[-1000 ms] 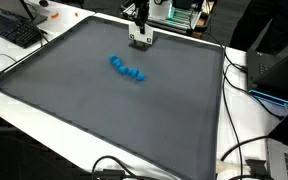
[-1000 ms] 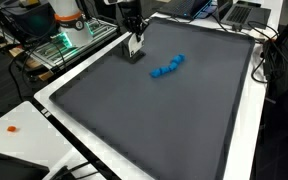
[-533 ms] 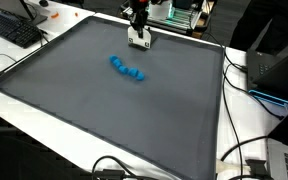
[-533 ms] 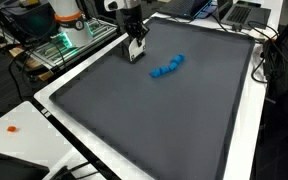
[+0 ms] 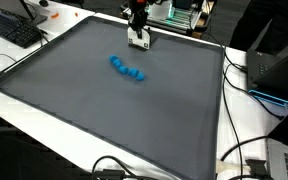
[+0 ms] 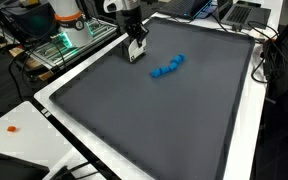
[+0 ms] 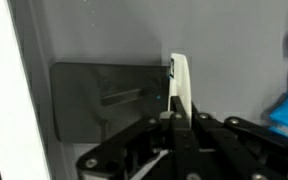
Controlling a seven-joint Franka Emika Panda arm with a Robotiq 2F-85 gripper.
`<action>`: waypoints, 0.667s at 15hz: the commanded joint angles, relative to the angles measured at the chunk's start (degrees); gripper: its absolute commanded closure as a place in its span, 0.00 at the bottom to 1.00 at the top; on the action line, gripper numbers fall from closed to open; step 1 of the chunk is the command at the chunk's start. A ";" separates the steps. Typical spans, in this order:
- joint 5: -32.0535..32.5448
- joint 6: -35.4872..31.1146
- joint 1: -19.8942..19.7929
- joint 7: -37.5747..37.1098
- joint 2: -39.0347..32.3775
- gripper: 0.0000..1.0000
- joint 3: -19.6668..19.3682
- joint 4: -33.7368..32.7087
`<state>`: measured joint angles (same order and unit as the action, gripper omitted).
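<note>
Matte grey mat [image 5: 104, 110], lumpy blue chain [image 5: 130, 70], claw [image 6: 134, 47] gripping white card [image 7: 181, 85]

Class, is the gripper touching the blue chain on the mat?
No: the gripper, shut on a white piece, stands near the mat's edge, well apart from the blue chain.

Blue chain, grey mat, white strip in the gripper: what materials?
Blue chain: likely hard plastic; saturated colour, lumpy moulded links.
Grey mat: probably rubber or foam; matte, uniform, no glare.
White strip, clamped in the gripper: thin and smooth, perhaps plastic or card; too blurred to settle.
</note>
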<state>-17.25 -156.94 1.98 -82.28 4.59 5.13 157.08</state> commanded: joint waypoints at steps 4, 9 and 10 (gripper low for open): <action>-1.69 -1.79 0.38 -0.05 -0.17 0.99 -0.51 0.44; -2.10 -1.67 0.82 0.92 -1.15 0.99 -0.40 0.39; -2.26 -1.72 0.90 1.08 -1.30 0.99 -0.41 0.42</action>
<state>-17.87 -157.55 2.22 -82.14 4.07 4.86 157.08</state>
